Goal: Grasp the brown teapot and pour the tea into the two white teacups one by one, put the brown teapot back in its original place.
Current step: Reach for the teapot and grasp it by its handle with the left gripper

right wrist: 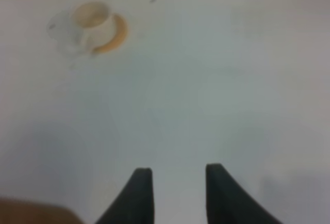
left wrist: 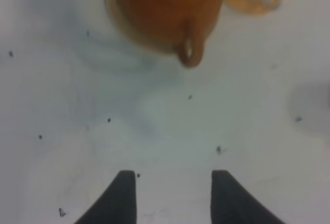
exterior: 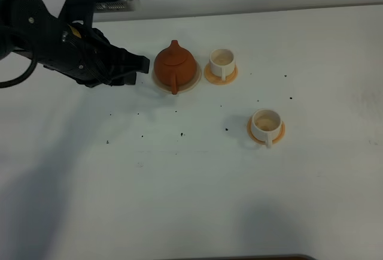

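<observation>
The brown teapot (exterior: pixel 175 64) stands upright on its pale beige coaster (exterior: pixel 192 84) at the table's back middle, with one end pointing toward the table's front. In the left wrist view the teapot (left wrist: pixel 167 10) is blurred. One white teacup (exterior: pixel 221 60) on an orange saucer (exterior: pixel 213 78) stands just right of the teapot. The other teacup (exterior: pixel 266 123) on its saucer (exterior: pixel 279 133) stands nearer the front right, and shows in the right wrist view (right wrist: pixel 92 18). My left gripper (exterior: pixel 136 68) is open and empty, just left of the teapot and apart from it. My right gripper (right wrist: pixel 174 178) is open and empty.
Small dark specks (exterior: pixel 181 133) are scattered over the white table (exterior: pixel 191 200). The table's back edge (exterior: pixel 269 9) runs behind the teapot. My left arm (exterior: pixel 54 38) reaches in from the back left. My right arm is out of the high view.
</observation>
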### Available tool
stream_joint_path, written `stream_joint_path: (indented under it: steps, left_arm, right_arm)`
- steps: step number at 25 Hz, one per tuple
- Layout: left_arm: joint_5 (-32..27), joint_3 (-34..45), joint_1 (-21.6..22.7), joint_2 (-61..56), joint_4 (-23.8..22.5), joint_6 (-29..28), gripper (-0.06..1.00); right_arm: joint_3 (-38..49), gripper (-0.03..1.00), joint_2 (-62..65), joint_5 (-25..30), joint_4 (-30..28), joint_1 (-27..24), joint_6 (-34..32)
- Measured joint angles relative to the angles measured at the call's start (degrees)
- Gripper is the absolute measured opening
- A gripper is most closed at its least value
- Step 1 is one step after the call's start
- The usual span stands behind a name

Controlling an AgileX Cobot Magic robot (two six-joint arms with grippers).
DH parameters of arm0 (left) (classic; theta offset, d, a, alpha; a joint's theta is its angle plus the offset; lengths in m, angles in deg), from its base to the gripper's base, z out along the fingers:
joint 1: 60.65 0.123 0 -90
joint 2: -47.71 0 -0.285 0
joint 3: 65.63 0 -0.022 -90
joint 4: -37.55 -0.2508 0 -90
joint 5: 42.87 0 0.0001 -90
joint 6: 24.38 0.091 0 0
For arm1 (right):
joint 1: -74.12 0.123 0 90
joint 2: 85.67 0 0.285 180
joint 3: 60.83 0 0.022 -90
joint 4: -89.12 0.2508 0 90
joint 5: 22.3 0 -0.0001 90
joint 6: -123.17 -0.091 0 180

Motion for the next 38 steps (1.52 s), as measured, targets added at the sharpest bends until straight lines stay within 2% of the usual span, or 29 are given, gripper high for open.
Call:
stream_joint_path:
  steps: [3,6,12,23,28,32,35,38]
  left_arm:
    - [0.7,0.0,0.0,3.5,-0.1,0.1,0.34]
    - [1.8,0.0,0.0,5.8,-0.2,0.2,0.34]
    - [4.3,0.0,0.0,6.8,-0.2,1.3,0.34]
    - [4.7,0.0,0.0,6.8,-0.2,2.6,0.34]
    - [2.0,-0.2,-1.6,6.8,-0.2,2.7,0.34]
    - [-1.7,-3.8,-4.1,6.8,-0.1,1.6,0.34]
    - [-5.1,-8.9,-4.5,7.6,-0.2,-1.7,0.34]
    - [-9.3,-14.8,-4.5,10.0,-2.3,-6.5,0.34]
  right_arm:
    - [0.0,0.24,0.9,0.0,0.2,-5.9,0.0]
    - [0.0,0.24,2.2,0.0,0.6,-9.0,0.0]
    - [0.0,0.24,5.7,0.1,1.9,-9.6,0.0]
    - [0.0,0.24,5.6,0.1,2.6,-9.7,0.0]
    - [0.0,0.24,5.6,0.1,2.6,-9.7,0.0]
    - [0.0,0.24,5.6,0.1,2.6,-9.7,0.0]
    - [0.0,0.24,5.6,0.1,2.6,-9.7,0.0]
    - [0.0,0.24,5.6,0.1,2.6,-9.7,0.0]
